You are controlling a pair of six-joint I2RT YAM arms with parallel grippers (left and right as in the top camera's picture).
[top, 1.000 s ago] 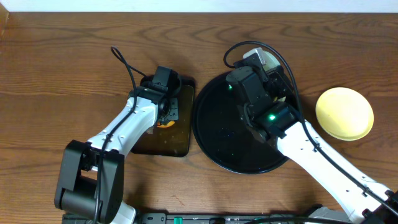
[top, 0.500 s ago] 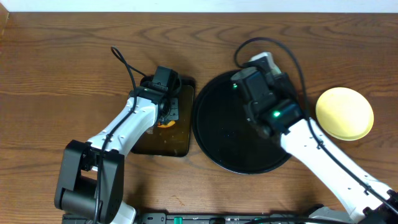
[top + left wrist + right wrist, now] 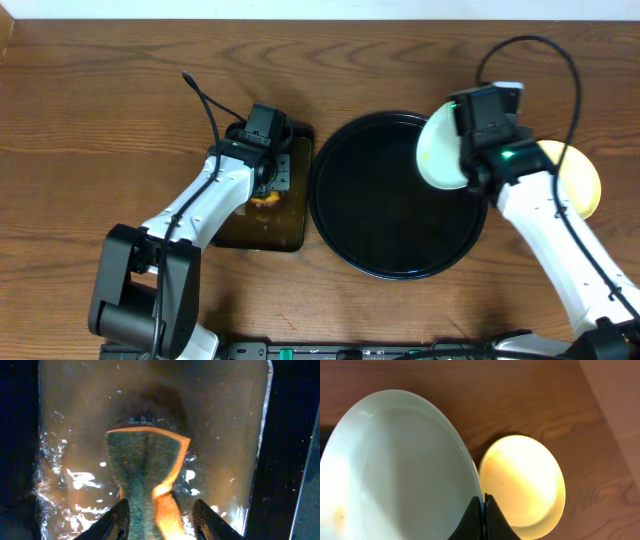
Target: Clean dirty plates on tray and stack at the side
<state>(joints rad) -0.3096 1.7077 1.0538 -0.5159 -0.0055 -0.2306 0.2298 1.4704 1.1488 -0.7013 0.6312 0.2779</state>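
right gripper (image 3: 481, 510): fingers pinched almost together on the rim of the mint plate (image 3: 395, 465), holding it tilted
mint plate: left of those fingers, over the right edge of the black tray (image 3: 380, 200)
yellow plate (image 3: 525, 485): flat on the table, just right of the fingers
left gripper (image 3: 160, 517): fingers part-spread, opening around the sponge (image 3: 142, 465)
sponge: reaches past the fingertips, over the wet rectangular tray (image 3: 225, 420)

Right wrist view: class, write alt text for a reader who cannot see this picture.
The right hand pinches the rim of a pale mint plate, which fills the left of the frame. Just beyond its edge, a pale yellow plate lies on the wooden table.
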